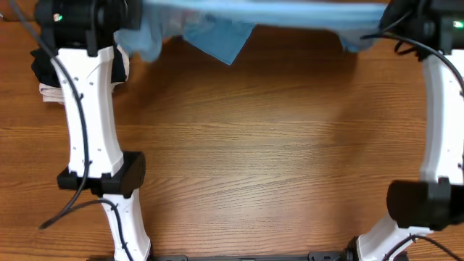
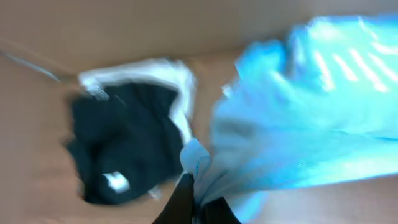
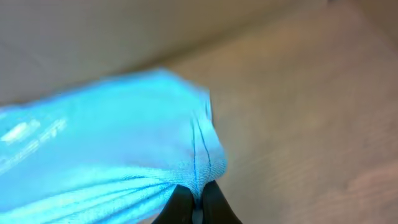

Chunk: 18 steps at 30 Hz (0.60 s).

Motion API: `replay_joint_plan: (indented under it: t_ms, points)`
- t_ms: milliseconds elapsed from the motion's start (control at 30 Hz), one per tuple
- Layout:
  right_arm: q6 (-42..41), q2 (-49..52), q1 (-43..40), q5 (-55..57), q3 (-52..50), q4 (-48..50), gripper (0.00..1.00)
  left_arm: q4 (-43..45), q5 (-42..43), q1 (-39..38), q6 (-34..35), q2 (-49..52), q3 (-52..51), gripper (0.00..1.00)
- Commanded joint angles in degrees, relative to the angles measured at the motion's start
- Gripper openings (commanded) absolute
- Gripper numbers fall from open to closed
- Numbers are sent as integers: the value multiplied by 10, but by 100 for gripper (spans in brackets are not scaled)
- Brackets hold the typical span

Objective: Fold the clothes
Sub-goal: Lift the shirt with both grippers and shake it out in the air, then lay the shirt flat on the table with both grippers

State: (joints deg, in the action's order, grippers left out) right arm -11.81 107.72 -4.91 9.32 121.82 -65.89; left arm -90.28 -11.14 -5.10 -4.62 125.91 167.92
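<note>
Overhead: wood-grain table [image 1: 254,145] beneath stretched blue T-shirt [image 1: 217,32].

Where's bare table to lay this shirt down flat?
Free: the wide middle of the table, between the left arm and right arm, nearer than the T-shirt stretched along the far edge. Crowded: the far-left corner, where the black garment lies by the left arm.
</note>
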Motion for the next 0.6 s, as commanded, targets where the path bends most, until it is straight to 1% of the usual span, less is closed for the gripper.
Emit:
replay_joint_plan:
  t_ms: [0, 33, 200, 300, 367, 433, 567]
  points:
    - [0, -9, -14, -19, -8, -29, 4, -53, 70, 10, 21, 40, -2, 4]
    - [0, -10, -17, -31, -7, -45, 4, -65, 72, 10, 21, 44, -2, 4]
    - [1, -26, -47, -109, -7, -126, 4, -65, 103, 9, 35, 33, -10, 4]
    - [1, -44, -75, -136, -7, -176, 4, -65, 129, 9, 37, 4, -12, 4]
    - [1, -59, -88, -140, -7, -204, 4, -65, 131, 9, 38, -23, -27, 4]
    - [1, -79, -101, -140, -7, -232, 4, -65, 131, 9, 38, -60, -66, 4]
    - [-2, -130, -114, -135, -22, -267, 4, -65, 131, 9, 40, -140, -193, 4]
